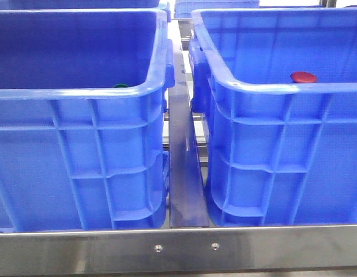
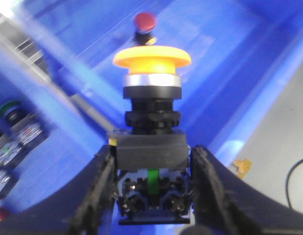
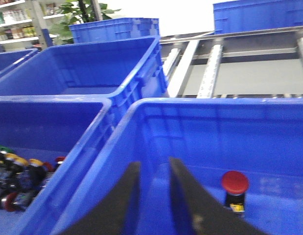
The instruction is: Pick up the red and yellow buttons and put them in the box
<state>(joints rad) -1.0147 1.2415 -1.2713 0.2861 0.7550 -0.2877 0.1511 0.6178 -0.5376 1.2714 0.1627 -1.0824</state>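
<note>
Yellow button (image 2: pixel 151 58) clamped in L fingers (image 2: pixel 100 191), red button (image 3: pixel 234 188) in box (image 3: pixel 200 110), R fingers (image 3: pixel 185 196) seemingly near-closed, empty.

You see only the cap of the red button (image 1: pixel 303 77) over the box's (image 1: pixel 282 89) rim in the front view; its body is hidden. Neither arm shows there. Beyond your left gripper (image 2: pixel 151 196), the crate interior blurs, and buttons beside it are cut off.
</note>
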